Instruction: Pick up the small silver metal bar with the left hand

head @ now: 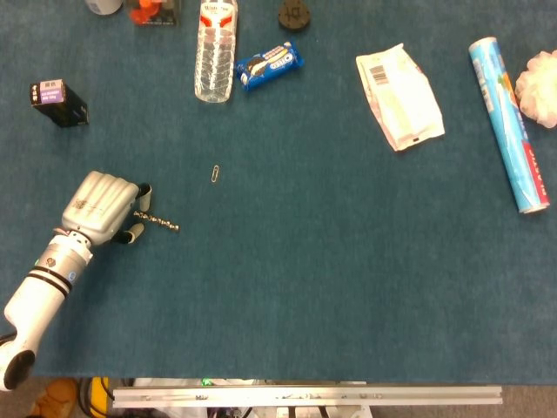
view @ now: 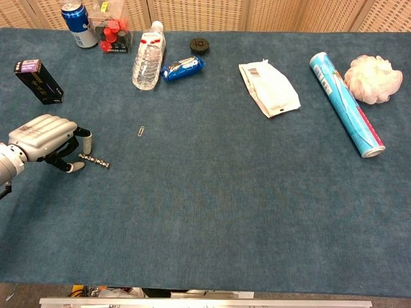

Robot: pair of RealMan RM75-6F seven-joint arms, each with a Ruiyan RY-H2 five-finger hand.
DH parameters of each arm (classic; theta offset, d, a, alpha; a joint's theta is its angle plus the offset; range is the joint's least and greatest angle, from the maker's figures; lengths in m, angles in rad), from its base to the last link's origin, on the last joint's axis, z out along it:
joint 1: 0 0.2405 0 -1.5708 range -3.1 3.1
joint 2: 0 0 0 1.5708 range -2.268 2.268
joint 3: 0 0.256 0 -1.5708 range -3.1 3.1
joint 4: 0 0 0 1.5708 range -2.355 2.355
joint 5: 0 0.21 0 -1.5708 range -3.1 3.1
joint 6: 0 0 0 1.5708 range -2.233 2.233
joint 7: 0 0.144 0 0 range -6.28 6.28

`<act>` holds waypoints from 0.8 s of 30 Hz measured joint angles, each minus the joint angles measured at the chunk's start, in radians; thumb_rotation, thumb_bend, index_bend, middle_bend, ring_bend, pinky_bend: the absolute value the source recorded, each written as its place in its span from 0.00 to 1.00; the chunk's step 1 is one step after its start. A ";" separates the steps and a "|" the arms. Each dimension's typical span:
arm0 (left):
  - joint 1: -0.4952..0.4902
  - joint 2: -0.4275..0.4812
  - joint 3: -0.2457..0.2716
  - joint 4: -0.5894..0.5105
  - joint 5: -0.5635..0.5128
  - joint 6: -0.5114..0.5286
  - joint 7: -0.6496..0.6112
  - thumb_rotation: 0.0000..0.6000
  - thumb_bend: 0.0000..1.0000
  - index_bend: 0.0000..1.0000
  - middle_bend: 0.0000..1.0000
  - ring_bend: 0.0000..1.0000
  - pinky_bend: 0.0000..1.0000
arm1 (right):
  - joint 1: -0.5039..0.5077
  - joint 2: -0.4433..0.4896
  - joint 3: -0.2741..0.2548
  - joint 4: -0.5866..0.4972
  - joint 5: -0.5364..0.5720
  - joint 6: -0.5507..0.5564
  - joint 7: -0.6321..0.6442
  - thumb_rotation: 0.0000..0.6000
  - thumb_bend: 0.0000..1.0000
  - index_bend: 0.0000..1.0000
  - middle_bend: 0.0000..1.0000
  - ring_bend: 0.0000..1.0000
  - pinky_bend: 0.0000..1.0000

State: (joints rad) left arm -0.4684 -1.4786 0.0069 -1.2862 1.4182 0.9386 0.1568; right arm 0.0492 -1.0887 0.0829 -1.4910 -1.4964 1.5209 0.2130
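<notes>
The small silver metal bar (head: 159, 221) (view: 96, 160) lies flat on the blue table, pointing right and slightly toward me. My left hand (head: 103, 207) (view: 48, 142) sits at the bar's left end, knuckles up, fingers curled down. Its fingertips (head: 137, 233) (view: 87, 137) bracket that end, and whether they touch it is too small to tell. The bar rests on the cloth, not lifted. My right hand appears in neither view.
A paperclip (head: 215, 174) lies just beyond the bar. A black box (head: 58, 103) sits far left. At the back are a water bottle (head: 215, 50), a cookie pack (head: 269, 65), a white packet (head: 399, 97), a blue roll (head: 509, 123) and a pink puff (head: 540, 87).
</notes>
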 measured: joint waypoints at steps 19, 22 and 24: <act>-0.010 -0.010 0.004 0.002 -0.037 -0.014 0.008 1.00 0.34 0.53 0.86 0.83 0.93 | -0.002 0.001 0.002 -0.007 0.002 -0.002 -0.009 1.00 0.33 0.49 0.42 0.38 0.42; -0.010 -0.011 0.004 0.002 -0.039 -0.012 0.005 1.00 0.35 0.55 0.86 0.83 0.93 | -0.002 0.001 0.002 -0.007 0.004 -0.003 -0.009 1.00 0.33 0.49 0.42 0.38 0.42; -0.010 -0.012 0.004 0.001 -0.042 -0.012 0.001 1.00 0.35 0.56 0.86 0.83 0.93 | -0.002 0.001 0.002 -0.007 0.003 -0.003 -0.008 1.00 0.33 0.49 0.42 0.38 0.42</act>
State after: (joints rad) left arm -0.4783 -1.4901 0.0110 -1.2848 1.3759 0.9265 0.1573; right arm 0.0476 -1.0881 0.0849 -1.4978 -1.4937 1.5181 0.2046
